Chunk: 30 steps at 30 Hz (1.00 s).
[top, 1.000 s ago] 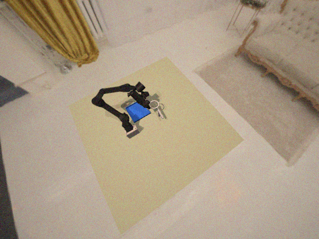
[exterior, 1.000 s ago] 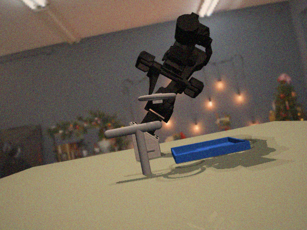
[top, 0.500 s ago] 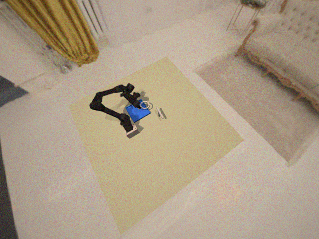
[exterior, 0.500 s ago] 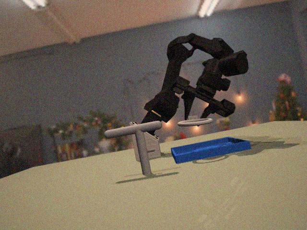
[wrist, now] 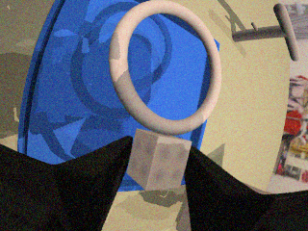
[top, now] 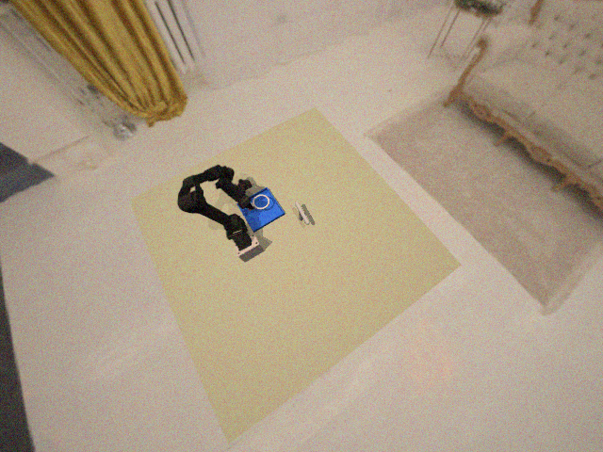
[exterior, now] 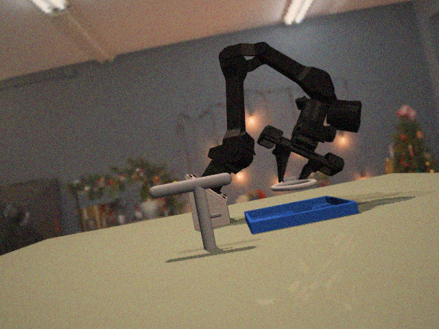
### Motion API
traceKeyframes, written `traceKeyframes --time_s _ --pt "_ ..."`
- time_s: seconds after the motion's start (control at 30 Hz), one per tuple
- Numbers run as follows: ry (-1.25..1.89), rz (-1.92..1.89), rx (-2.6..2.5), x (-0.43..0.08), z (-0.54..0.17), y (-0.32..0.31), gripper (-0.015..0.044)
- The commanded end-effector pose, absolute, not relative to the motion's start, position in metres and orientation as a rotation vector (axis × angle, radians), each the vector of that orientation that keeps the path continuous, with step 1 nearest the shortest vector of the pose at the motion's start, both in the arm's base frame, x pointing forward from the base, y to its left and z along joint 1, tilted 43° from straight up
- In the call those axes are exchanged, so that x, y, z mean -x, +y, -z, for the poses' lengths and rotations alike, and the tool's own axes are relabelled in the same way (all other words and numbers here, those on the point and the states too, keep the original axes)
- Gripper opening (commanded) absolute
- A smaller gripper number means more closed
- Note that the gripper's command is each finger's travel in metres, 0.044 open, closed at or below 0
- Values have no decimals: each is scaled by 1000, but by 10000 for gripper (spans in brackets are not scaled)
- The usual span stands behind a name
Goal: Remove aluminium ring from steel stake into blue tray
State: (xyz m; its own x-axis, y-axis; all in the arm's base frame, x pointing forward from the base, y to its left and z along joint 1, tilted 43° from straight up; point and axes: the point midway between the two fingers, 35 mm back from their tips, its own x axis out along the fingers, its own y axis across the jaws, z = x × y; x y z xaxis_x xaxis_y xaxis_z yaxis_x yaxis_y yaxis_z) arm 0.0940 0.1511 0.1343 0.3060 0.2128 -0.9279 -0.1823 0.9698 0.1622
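Note:
The aluminium ring (top: 268, 201) (exterior: 294, 187) (wrist: 216, 72) is off the stake and hangs nearly level above the blue tray (top: 268, 221) (exterior: 301, 219) (wrist: 53, 96), with a gap between them in the exterior view. My gripper (exterior: 291, 179) (wrist: 160, 146) is shut on the ring's block-like tab (wrist: 159, 161), with the ring reaching out beyond the fingertips. The ring's shadow falls inside the tray in the wrist view. The steel stake (exterior: 204, 219) (wrist: 260, 34) stands upright with its cross-bar (top: 301, 213) on top and nothing around its foot.
The stake stands beside the tray, a short way from it. The arm's pale base (top: 251, 250) (exterior: 219, 212) is near another side of the tray. The tray has low raised walls and sits on the yellowish mat (top: 301, 315).

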Motion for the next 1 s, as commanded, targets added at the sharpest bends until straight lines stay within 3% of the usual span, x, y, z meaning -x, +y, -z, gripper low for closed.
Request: traceKeyframes --time_s 0.0,0.23,0.8,0.97 --pt "1233 -251 -23 -91 -121 159 0" --pt "1233 -251 -23 -89 -112 168 0" --pt "1238 -259 -25 -92 -124 161 440" --pt "1237 -256 -24 -100 -175 114 440"
